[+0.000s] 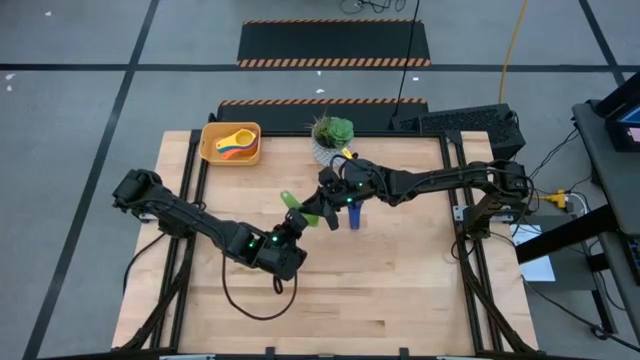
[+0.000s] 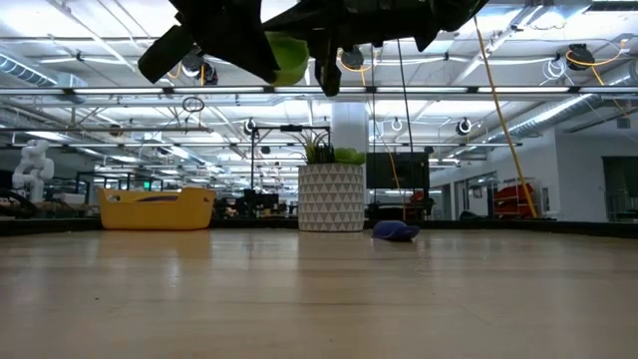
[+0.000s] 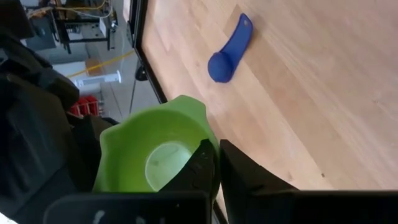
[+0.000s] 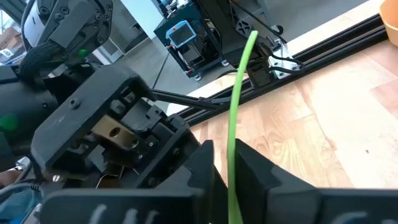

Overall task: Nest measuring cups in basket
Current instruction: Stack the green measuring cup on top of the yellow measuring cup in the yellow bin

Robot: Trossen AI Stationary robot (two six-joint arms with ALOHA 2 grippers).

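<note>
Green plastic at frame centre: green measuring cup (image 1: 303,209) held aloft between both arms, mid hand-over. Left pincer (image 3: 217,165) closed on the cup's rim, bowl open toward the wrist camera, pale disc visible at the bottom. Right pincer (image 4: 225,168) straddling the thin green handle seen edge-on; grip clamped or loosening, cannot tell. Step in hand, by judgement: transfer of the green cup from one arm to the other, ahead of carriage to the basket. Next move calls for full release by one pincer, then travel toward the upper left of the high view and a lowering, bowl up, onto the cups already there. Dark blue measuring cup (image 1: 354,217) lying on the worktop (image 1: 400,280) just below the right pincer, not yet collected. Basket (image 1: 212,150), yellow-orange, at the worktop's upper-left corner, holding nested cups (image 1: 237,143) in yellow, red and blue. White patterned plant pot (image 2: 330,197) right of the basket.
</note>
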